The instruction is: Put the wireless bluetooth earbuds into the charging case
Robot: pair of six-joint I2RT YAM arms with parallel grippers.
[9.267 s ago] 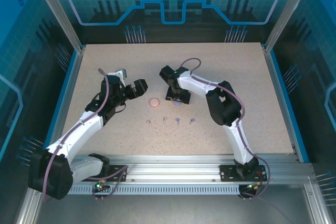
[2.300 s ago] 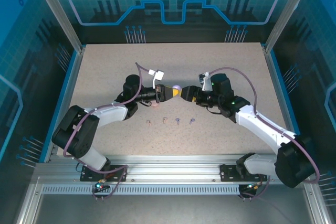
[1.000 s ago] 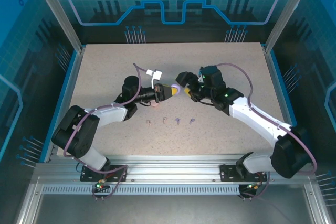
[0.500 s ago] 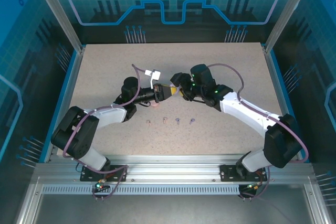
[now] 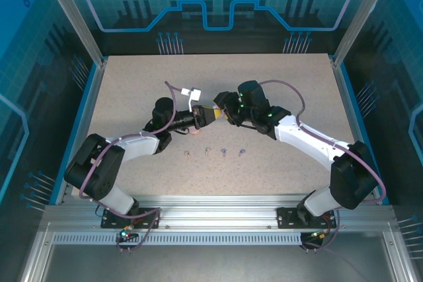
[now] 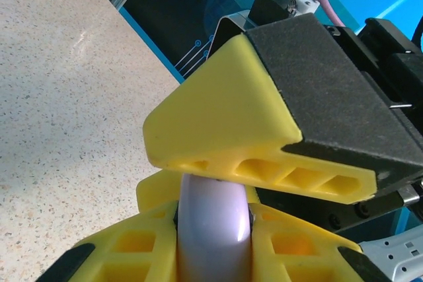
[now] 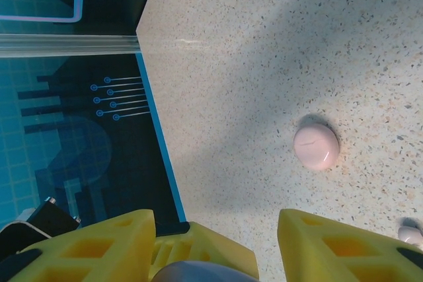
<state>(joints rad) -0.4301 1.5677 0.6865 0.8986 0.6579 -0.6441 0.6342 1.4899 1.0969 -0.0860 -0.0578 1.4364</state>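
The purple charging case (image 6: 215, 236) hangs edge-on above the table, and my left gripper (image 6: 215, 211) is shut on its two flat faces. My right gripper (image 5: 226, 113) meets the left gripper (image 5: 212, 115) nose to nose at mid-table. One yellow right finger (image 6: 231, 130) presses on the case's upper rim. In the right wrist view the case's rim (image 7: 198, 273) sits low between my right gripper's (image 7: 217, 221) fingers. Two pale pink earbuds (image 5: 187, 155) (image 5: 207, 150) and two purple earbuds (image 5: 224, 152) (image 5: 241, 152) lie in a row on the table, nearer the arm bases.
A closed pink case (image 7: 316, 146) lies on the speckled table (image 5: 284, 84) just below the left gripper, also seen as a pink case (image 5: 195, 131) from above. Blue-edged enclosure walls (image 5: 92, 90) ring the table.
My right gripper has risen and turned at the purple case, its fingers narrowing around the rim. The left gripper has moved in and closed on the case.
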